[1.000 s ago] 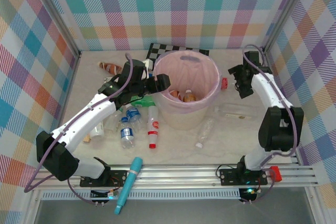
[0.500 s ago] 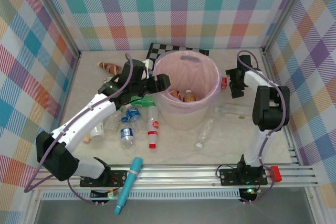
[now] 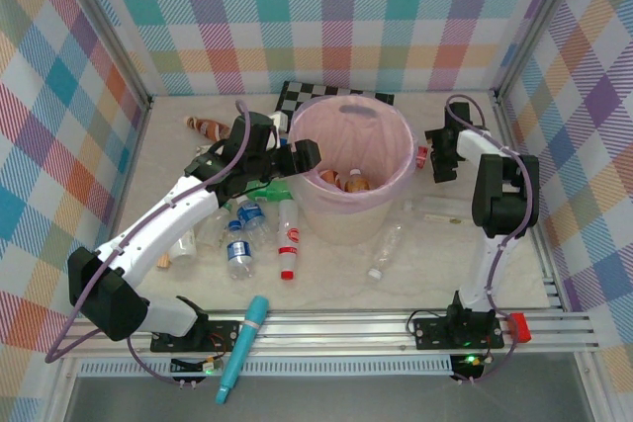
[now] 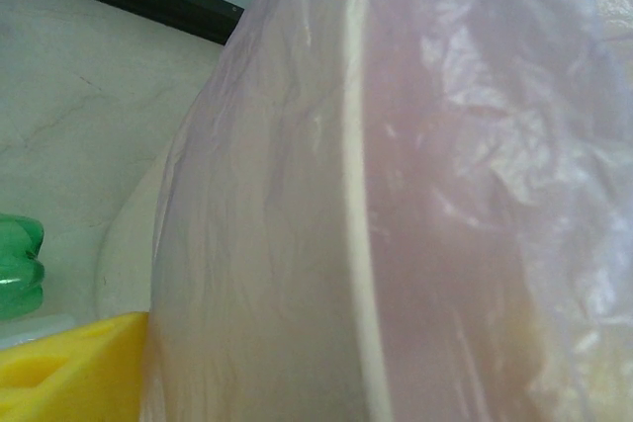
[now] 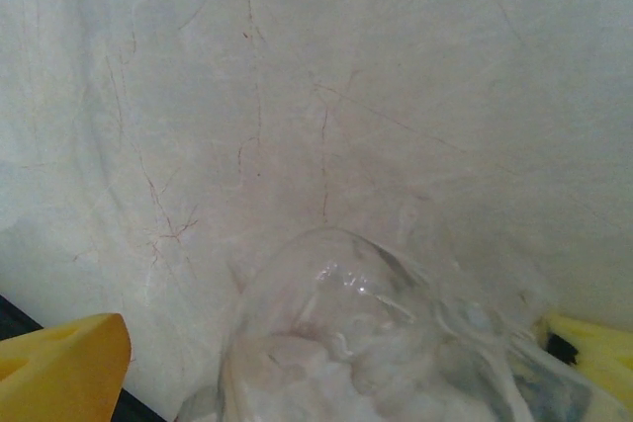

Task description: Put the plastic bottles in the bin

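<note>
The pale-pink bin [image 3: 404, 148] stands mid-table with two bottles [image 3: 351, 182] lying inside. My left gripper [image 3: 302, 155] sits open at the bin's left rim [image 4: 356, 244]. One yellow finger [image 4: 69, 368] is outside the wall and the other is hidden. My right gripper [image 3: 438, 157] is low on the table right of the bin, open. Its yellow fingers [image 5: 59, 363] stand wide on either side of a clear crumpled bottle [image 5: 346, 343] with a red label [image 3: 422, 155]. Loose bottles lie left of the bin [image 3: 237, 254], including a green one [image 3: 278, 188] [image 4: 18, 264]. More lie in front [image 3: 387, 250] and to the right [image 3: 440, 210].
A checkerboard [image 3: 297, 96] lies behind the bin. A brown-labelled bottle [image 3: 205, 127] rests at the back left. A teal pen-like tube [image 3: 243, 348] lies across the front rail. Plaid walls close in the table on three sides.
The right arm has folded in and its gripper has shifted left and lower, beside the bin, over the red-labelled bottle. The left arm has not moved.
</note>
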### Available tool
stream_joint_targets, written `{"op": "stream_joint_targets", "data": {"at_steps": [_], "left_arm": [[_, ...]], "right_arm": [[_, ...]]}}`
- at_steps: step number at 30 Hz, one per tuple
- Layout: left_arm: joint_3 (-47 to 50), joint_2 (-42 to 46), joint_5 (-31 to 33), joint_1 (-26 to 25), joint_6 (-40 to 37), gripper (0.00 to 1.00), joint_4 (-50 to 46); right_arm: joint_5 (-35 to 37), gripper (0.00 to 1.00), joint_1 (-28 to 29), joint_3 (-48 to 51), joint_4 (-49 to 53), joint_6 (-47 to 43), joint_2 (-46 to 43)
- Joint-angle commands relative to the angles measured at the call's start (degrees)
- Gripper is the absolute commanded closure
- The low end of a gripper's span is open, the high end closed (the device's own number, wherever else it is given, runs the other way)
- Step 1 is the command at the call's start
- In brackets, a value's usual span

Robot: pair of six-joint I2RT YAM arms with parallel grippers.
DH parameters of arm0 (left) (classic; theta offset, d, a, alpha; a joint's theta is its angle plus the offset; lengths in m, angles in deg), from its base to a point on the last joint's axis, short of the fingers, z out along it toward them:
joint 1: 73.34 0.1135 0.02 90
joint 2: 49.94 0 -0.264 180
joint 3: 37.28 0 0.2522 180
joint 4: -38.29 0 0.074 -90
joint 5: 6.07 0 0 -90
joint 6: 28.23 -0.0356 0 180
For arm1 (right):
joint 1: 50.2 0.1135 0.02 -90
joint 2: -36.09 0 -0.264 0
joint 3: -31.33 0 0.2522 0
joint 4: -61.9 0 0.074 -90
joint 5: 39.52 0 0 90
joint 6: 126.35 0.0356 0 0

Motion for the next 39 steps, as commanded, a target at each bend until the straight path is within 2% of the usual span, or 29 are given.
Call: {"op": "stream_joint_targets", "data": {"at_steps": [1, 16, 28, 34, 39], "left_arm": [[-0.9, -0.6, 0.2, -0.8, -1.1, 0.18, -2.6], [-0.9, 0.4, 0.4, -0.7, -1.2, 0.18, -2.6], [-0.9, 0.4, 0.1, -0.8, -1.3, 0.18, -2.1], [-0.9, 0.5, 0.3, -0.8, -1.4, 0.18, -2.2], [-0.5, 0.4, 0.4, -0.8, -1.3, 0.18, -2.0]], "right_arm": [[-0.7, 0.05, -0.2, -0.8, 0.2, 1.3, 2.3], [-2.3, 0.27, -1.4, -1.3, 0.0, -0.1, -0.4], [-2.5, 0.39, -4.9, 0.3, 0.5, -3.8, -9.3], [-2.0, 0.44, -7.7, 1.1, 2.1, -11.2, -17.3], [-2.9, 0.51, -9.2, 3.8, -2.5, -21.8, -26.7]]}}
